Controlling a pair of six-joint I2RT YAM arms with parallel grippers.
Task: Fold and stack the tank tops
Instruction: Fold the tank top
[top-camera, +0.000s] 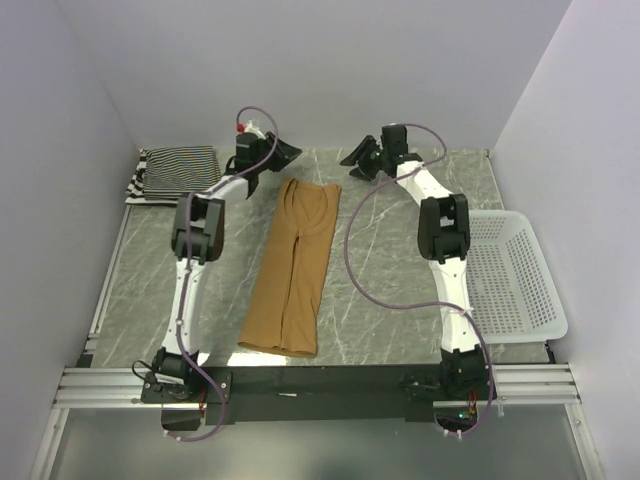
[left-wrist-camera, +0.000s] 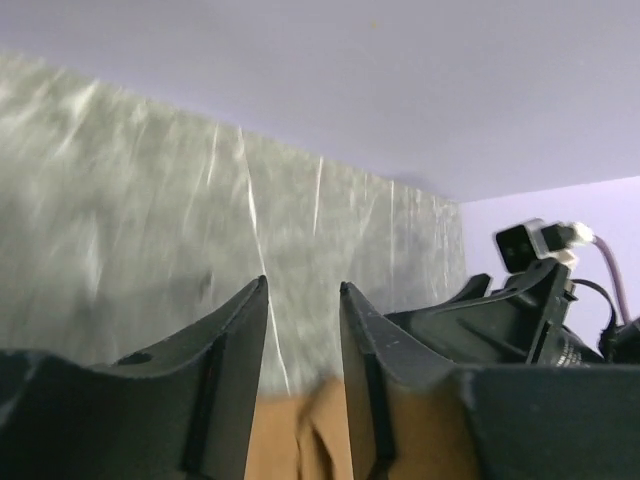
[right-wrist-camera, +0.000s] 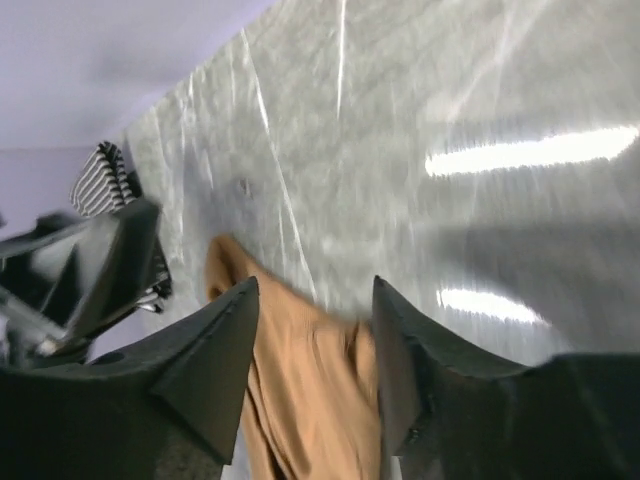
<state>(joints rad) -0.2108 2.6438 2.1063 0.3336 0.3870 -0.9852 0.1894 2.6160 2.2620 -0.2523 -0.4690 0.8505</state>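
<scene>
1. The long trousers are plain tan-brown.
2. The folded top (top-camera: 178, 172) has thin black-and-white stripes.
3. The basket (top-camera: 512, 285) is white lattice.
4. The table (top-camera: 372, 335) is grey, veined white.

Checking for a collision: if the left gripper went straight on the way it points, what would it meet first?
From the left gripper, probably the bare table just beyond the tan trousers; the right gripper sits off to the side, though depth is unclear.
</scene>
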